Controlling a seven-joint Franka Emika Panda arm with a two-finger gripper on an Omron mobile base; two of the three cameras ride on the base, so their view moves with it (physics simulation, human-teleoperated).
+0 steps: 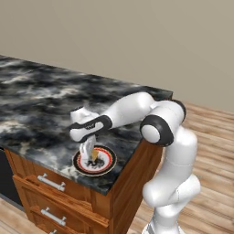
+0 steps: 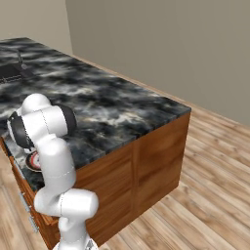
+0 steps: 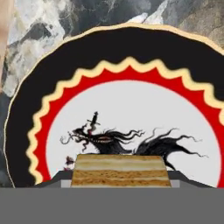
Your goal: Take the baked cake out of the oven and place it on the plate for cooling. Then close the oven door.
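Note:
The baked cake [image 3: 120, 168], a tan layered piece, sits between my two dark fingertips [image 3: 54, 179] at the bottom of the hand view. My gripper [image 1: 90, 153] points down over the plate [image 1: 109, 160] with its jaws shut on the cake [image 1: 94, 154]. The plate [image 3: 131, 48] is round, with a black rim, a red and cream zigzag ring and a white centre bearing a black dragon. It lies on the marble counter near the front corner. Whether the cake touches the plate I cannot tell. The oven and its door are out of view.
The dark marble counter [image 1: 41, 100] tops a wooden cabinet with drawers and bar handles [image 1: 51, 183]. A black panel [image 1: 5, 180] shows under the counter at the far left. A sink [image 2: 9, 72] lies at the counter's far end. Wooden floor [image 2: 210, 195] surrounds the island's right side.

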